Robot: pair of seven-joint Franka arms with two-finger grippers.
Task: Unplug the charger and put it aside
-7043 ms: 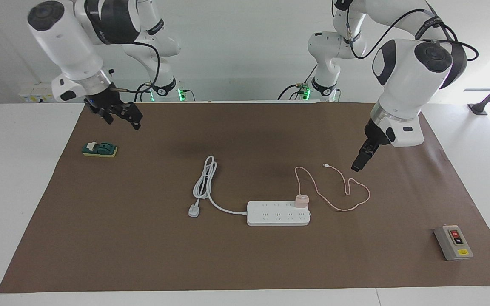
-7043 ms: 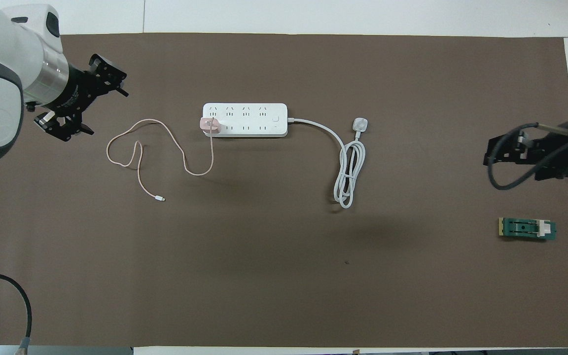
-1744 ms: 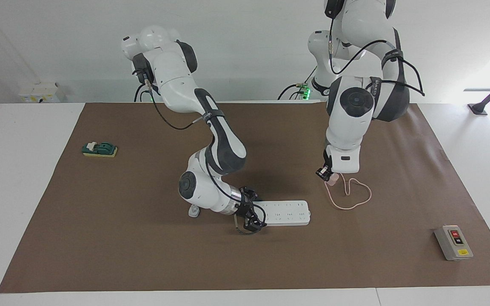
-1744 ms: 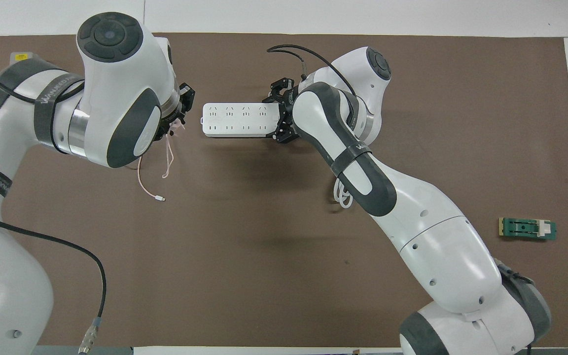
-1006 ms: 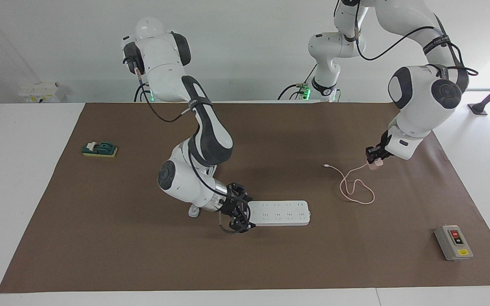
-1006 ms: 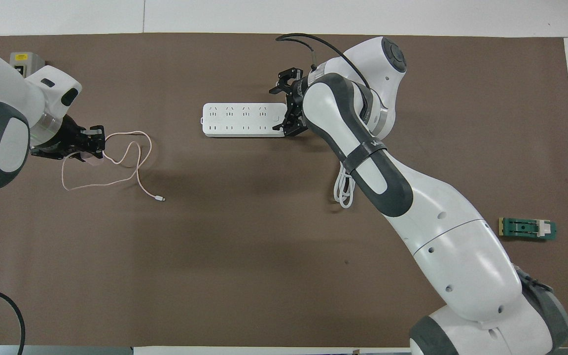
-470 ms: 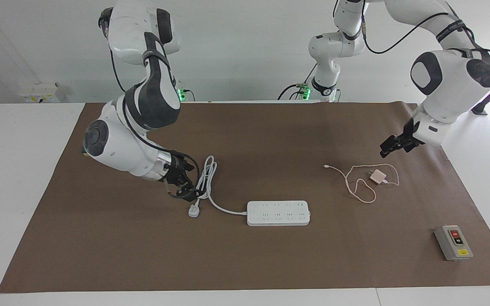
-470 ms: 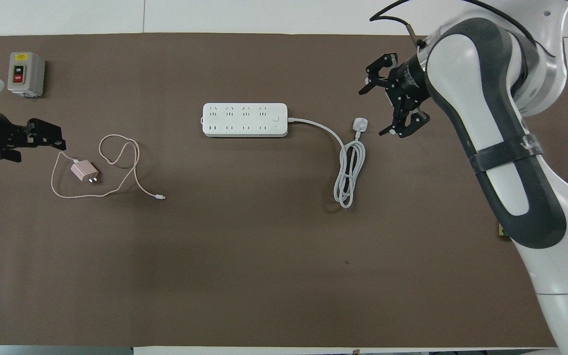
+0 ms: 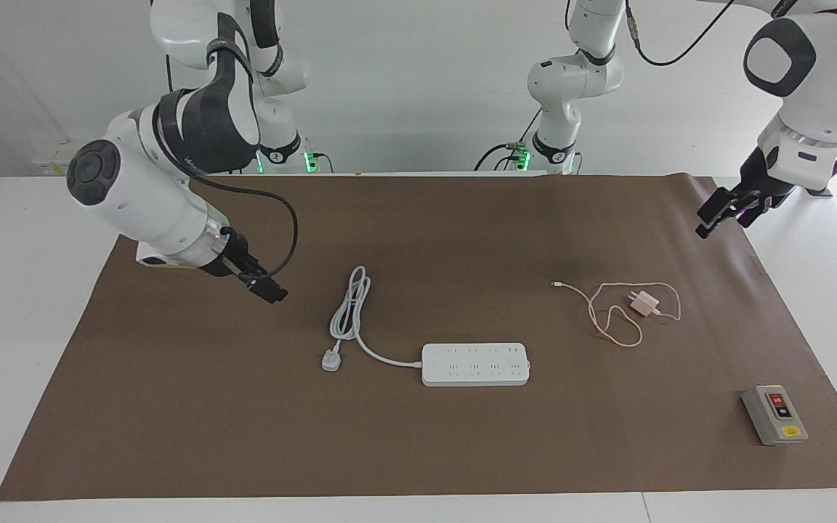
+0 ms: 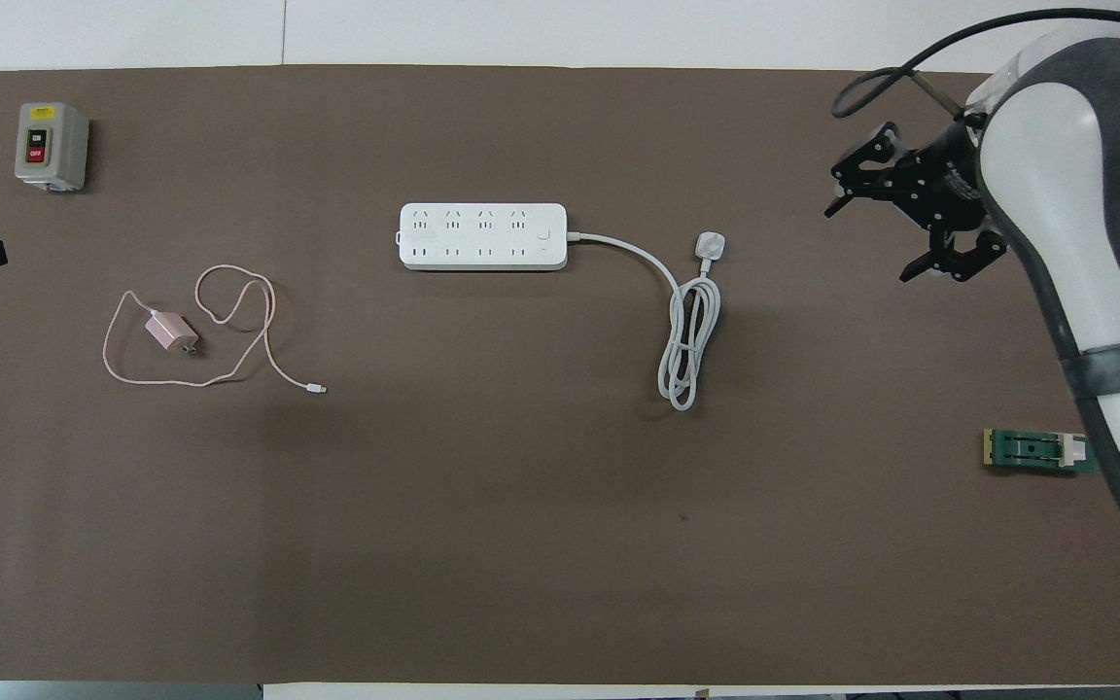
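Well, charger (image 9: 644,303): it lies unplugged on the brown mat (image 9: 418,450), prongs showing, its pink cable (image 9: 611,317) looped loosely around it, toward the left arm's end and well apart from the power strip (image 9: 475,364).
Power strip: flat mid-table, its white cord (image 9: 352,309) coiled toward the right arm's end.
Left gripper (image 9: 725,211): raised over the mat's edge, fingers spread, holding nothing.
Right gripper (image 10: 895,222): up over the mat at its own end, fingers spread, nothing between them.
Grey button box (image 9: 774,415): farther from the robots than the charger.
Green block (image 10: 1039,451): under the right arm.
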